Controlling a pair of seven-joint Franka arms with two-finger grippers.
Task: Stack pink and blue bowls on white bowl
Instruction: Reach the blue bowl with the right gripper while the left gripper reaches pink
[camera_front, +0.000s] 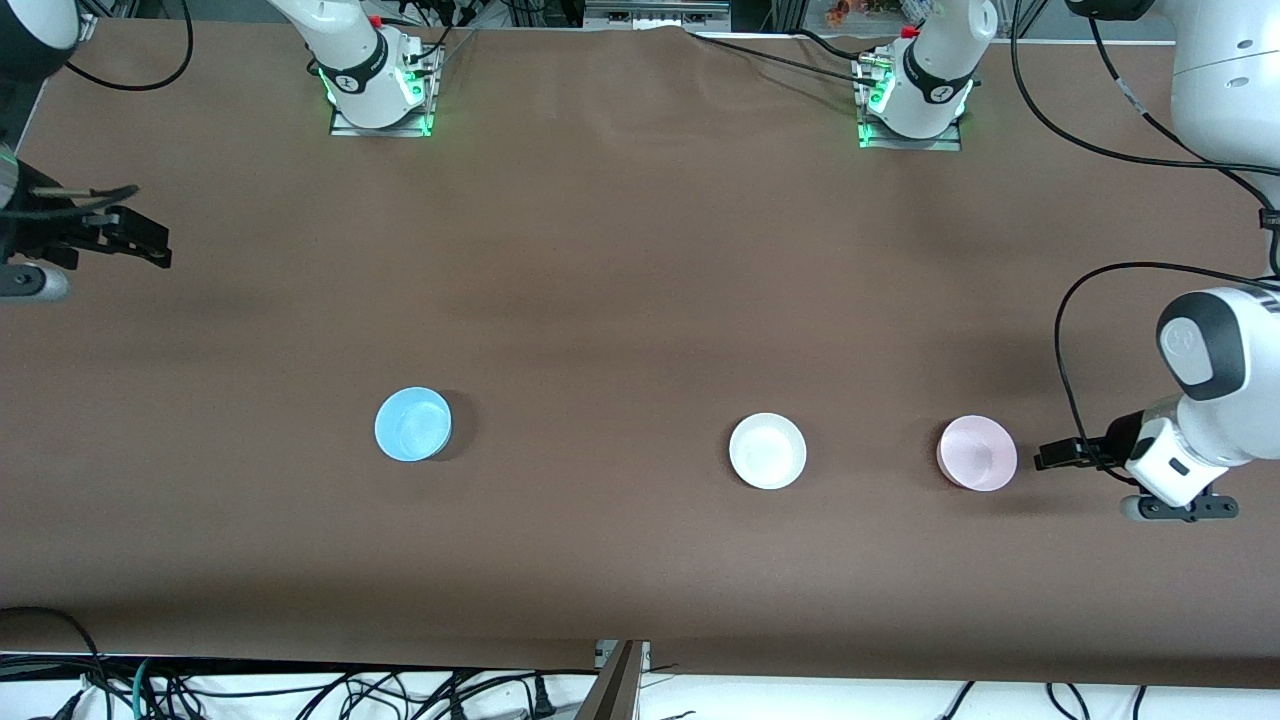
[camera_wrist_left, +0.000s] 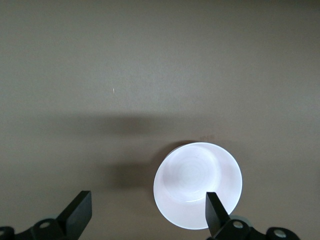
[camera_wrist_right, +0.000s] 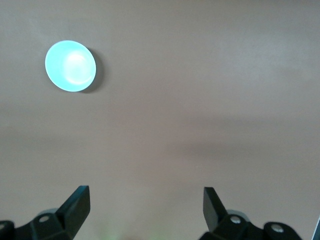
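Note:
Three small bowls stand apart in a row on the brown table (camera_front: 600, 300). The blue bowl (camera_front: 413, 424) (camera_wrist_right: 70, 66) is toward the right arm's end, the white bowl (camera_front: 767, 451) is in the middle, and the pink bowl (camera_front: 977, 453) is toward the left arm's end. My left gripper (camera_front: 1050, 457) (camera_wrist_left: 148, 210) is open, close beside the pink bowl (camera_wrist_left: 197, 185) and clear of it; that bowl looks washed-out pale in the left wrist view. My right gripper (camera_front: 155, 245) (camera_wrist_right: 146, 207) hangs open and empty over the right arm's end of the table, well away from the blue bowl.
The two arm bases (camera_front: 378, 90) (camera_front: 912, 100) stand along the table's edge farthest from the front camera. A black cable (camera_front: 1065, 330) loops over the table by the left arm. More cables (camera_front: 300, 690) lie below the edge nearest the front camera.

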